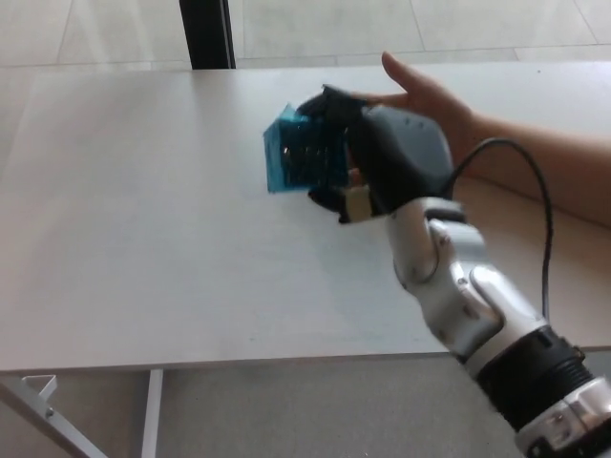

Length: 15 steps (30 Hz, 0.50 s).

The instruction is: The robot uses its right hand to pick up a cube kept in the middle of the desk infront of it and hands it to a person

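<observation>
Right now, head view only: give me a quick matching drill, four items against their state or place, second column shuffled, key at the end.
Items:
1. blue cube
2. right hand
3. person's hand
4. desk

States:
A. open, palm up, partly hidden behind the robot's hand
B. white, bare surface under the lifted load
C. held up off the desk, tilted
D. black fingers closed on the cube

Pairs: 1-C, 2-D, 3-A, 4-B
</observation>
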{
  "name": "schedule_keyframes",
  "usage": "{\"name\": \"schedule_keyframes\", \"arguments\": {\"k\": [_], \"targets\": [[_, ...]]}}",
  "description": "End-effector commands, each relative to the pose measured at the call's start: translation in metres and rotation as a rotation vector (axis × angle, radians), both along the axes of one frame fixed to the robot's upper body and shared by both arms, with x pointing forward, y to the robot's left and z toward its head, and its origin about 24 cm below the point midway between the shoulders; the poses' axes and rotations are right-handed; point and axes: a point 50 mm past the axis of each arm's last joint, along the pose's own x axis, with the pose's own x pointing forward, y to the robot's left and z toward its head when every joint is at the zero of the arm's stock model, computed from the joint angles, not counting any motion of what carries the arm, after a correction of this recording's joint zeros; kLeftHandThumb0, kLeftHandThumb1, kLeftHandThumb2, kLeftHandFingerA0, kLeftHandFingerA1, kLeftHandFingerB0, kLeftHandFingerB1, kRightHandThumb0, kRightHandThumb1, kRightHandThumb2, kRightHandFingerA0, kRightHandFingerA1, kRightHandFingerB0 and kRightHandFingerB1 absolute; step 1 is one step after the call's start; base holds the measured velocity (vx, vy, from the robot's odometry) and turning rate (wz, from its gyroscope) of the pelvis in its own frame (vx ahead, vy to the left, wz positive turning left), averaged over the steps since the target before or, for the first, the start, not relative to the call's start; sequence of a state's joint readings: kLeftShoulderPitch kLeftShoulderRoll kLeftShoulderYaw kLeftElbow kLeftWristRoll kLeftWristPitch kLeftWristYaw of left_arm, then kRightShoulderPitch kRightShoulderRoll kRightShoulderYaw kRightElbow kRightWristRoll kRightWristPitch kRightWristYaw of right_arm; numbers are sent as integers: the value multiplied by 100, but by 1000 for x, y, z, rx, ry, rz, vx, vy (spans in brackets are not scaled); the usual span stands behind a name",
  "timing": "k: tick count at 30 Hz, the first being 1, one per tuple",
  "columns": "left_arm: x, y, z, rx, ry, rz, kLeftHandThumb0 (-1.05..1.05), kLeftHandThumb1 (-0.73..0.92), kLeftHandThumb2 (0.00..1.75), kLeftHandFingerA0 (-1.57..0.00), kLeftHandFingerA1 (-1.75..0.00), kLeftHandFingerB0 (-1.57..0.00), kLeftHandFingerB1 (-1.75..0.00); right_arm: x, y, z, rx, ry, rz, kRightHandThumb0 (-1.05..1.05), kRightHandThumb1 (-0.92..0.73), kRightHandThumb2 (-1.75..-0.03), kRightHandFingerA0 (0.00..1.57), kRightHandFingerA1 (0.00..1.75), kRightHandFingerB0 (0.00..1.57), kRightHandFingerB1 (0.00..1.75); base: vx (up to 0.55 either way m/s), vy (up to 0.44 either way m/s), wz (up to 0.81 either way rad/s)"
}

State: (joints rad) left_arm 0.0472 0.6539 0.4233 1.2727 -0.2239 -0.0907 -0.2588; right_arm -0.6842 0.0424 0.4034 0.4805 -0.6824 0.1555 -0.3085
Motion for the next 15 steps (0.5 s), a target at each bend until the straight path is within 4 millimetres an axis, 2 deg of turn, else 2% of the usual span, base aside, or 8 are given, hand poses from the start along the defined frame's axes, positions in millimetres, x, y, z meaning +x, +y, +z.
{"name": "schedule_keyframes", "arguments": {"k": [1, 2, 8, 11, 12, 13, 14, 15], "targets": [[-2, 0, 0, 11, 0, 1, -73, 77, 63, -53, -55, -46, -40, 27, -31, 53, -26, -85, -83, -28, -63, -76, 95, 165, 90, 80, 0, 0, 0], [-2, 1, 0, 8, -12, 11, -72, 75, 63, -51, -55, -46, -41, 31, -36, 62, -26, -125, -90, -31, -61, -71, 97, 165, 90, 72, 0, 0, 0], [-2, 0, 0, 22, 13, -18, -73, 77, 63, -48, -53, -46, -41, 49, -70, 83, -121, -141, -175, -31, -59, -67, 95, 164, 92, 66, 0, 0, 0], [-2, 0, 0, 7, -19, 22, -74, 74, 62, -56, -60, -49, -42, 52, -79, 86, -186, -175, -193, -28, -58, -70, 97, 167, 94, 68, 0, 0, 0], [-2, 1, 0, 10, -17, 20, -72, 58, 98, -51, -66, -43, -55, 53, -81, 87, -194, -177, -194, -27, -55, -70, 97, 166, 94, 68, 0, 0, 0], [-1, 1, 1, 13, -13, 17, -72, 58, 98, -51, -66, -43, -55, 53, -83, 87, -197, -175, -196, -27, -55, -70, 97, 166, 94, 68, 0, 0, 0], [-2, 1, 1, 2, -24, 15, -73, 75, 63, -51, -59, -46, -42, 54, -85, 87, -207, -172, -199, -32, -55, -61, 96, 164, 94, 65, 0, 0, 0], [-2, 1, 1, 5, -17, 14, -74, 75, 63, -50, -56, -48, -41, 56, -87, 84, -232, -169, -199, -37, -55, -62, 95, 163, 92, 64, 0, 0, 0]]}}
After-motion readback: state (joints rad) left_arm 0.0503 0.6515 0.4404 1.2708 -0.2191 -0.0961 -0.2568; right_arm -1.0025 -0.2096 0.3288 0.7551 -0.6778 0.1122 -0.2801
